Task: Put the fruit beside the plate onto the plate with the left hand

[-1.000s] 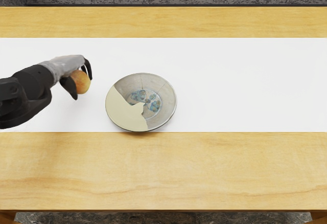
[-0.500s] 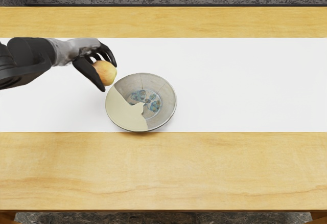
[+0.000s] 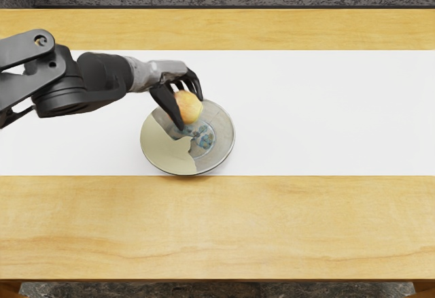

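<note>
- One head view only, looking steeply down across the wooden table [image 3: 217, 223] from its near long side.
- Mid-range: white runner [image 3: 340, 107] spans the frame; plate [image 3: 162, 152] sits left of centre.

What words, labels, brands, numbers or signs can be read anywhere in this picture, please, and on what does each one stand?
There are none to read.
The plate bears a blue-green painted motif at its centre and a cream-coloured area on its left, with no letters or numbers.
The fruit, the left hand grasping it, the white strip and the wooden table show no writing.
</note>
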